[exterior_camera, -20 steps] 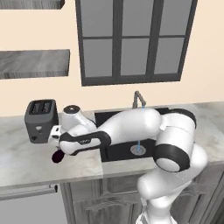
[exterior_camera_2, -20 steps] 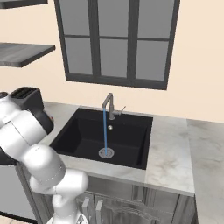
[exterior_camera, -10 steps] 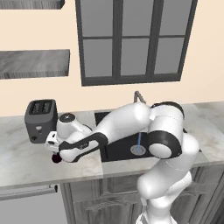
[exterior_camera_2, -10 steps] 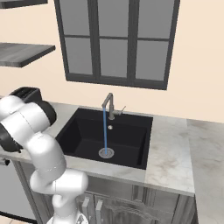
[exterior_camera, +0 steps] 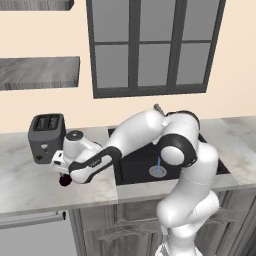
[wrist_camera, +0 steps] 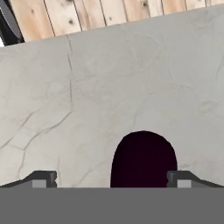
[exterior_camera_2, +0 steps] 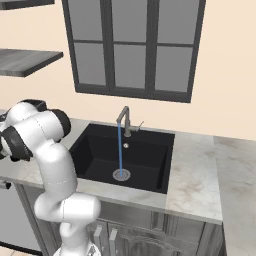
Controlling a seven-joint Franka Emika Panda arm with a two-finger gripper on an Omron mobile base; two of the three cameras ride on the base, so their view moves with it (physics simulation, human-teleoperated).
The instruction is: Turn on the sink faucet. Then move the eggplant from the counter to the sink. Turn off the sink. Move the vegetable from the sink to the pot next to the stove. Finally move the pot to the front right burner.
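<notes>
Eggplant: lies on the counter left of the sink, just in front of the toaster; left base view shows it as a dark spot under the hand.
Gripper: jaws wide apart; the eggplant sits between the fingertips, nearer the right-hand one in hand view. Contact cannot be told.
Sink faucet: running; the right base view shows a blue stream to the drain.
Change: arm has reached further left and lower than a second ago.
</notes>
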